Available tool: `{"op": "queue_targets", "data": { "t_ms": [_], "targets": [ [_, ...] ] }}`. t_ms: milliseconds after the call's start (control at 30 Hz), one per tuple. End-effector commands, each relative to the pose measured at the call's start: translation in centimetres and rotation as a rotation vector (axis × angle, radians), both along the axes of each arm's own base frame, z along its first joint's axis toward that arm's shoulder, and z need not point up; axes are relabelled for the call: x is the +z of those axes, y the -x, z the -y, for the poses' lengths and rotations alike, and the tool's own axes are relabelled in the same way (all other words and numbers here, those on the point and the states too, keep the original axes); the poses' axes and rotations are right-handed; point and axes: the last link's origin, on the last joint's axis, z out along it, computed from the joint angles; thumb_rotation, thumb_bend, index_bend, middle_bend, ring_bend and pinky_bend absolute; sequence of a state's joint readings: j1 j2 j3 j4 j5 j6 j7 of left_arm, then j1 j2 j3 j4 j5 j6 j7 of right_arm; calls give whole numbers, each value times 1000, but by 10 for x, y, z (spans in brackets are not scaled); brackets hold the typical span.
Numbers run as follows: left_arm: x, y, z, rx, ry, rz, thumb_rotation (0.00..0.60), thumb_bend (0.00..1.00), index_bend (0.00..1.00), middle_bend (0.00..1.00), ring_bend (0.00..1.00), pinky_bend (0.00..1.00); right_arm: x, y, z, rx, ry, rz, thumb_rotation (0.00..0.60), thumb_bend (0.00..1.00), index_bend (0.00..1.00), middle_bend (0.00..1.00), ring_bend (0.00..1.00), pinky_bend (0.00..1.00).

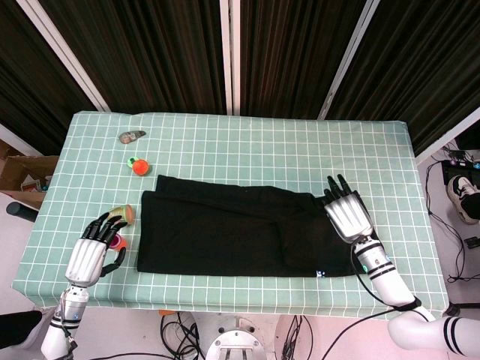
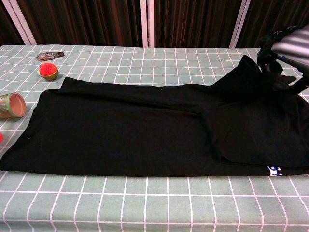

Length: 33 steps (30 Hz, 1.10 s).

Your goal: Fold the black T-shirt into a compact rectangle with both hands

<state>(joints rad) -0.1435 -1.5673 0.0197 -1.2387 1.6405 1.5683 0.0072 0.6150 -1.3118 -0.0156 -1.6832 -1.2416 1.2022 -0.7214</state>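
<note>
The black T-shirt [image 1: 225, 229] lies as a long flat band across the table, with a small blue-and-white label [image 2: 274, 169] at its near right corner. My right hand [image 1: 346, 214] hovers over the shirt's right end, silver back up and fingers pointing to the far side. In the chest view this right hand [image 2: 288, 48] pinches a raised peak of sleeve fabric [image 2: 247, 72] above the shirt's body. Off the shirt, my left hand [image 1: 94, 253] rests low at the table's front left with its fingers apart, holding nothing.
Small toys lie left of the shirt: an orange-red ball [image 1: 139, 166], a grey object [image 1: 132, 136] further back, a tan cup [image 1: 125, 215] on its side and a pink piece [image 1: 114, 241] by my left hand. Dark curtains hang behind the checked green tablecloth [image 1: 247, 142].
</note>
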Motion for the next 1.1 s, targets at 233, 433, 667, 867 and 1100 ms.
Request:
{"op": "queue_targets", "data": {
  "t_ms": [233, 433, 667, 867, 1100],
  "targets": [
    [-2, 1, 1, 5, 6, 2, 523, 419, 208, 149, 82, 191, -18, 18, -32, 4, -45, 36, 600, 507, 591, 285, 32, 108],
    [-3, 1, 1, 5, 9, 2, 521, 419, 208, 149, 82, 192, -32, 38, -53, -76, -104, 32, 600, 412, 220, 208, 28, 127],
    [-4, -2, -1, -4, 13, 0, 522, 418, 208, 149, 82, 191, -18, 44, -67, -82, -81, 93, 600, 212, 0, 174, 27, 176],
    [-3, -3, -1, -13, 6, 1, 520, 419, 208, 149, 82, 192, 20, 34, -57, -74, -15, 226, 600, 221, 28, 203, 33, 218],
    [-3, -3, 1, -12, 5, 4, 523, 418, 208, 146, 82, 192, 22, 24, -7, -130, -43, 240, 600, 293, 160, 220, 33, 219]
  ]
}}
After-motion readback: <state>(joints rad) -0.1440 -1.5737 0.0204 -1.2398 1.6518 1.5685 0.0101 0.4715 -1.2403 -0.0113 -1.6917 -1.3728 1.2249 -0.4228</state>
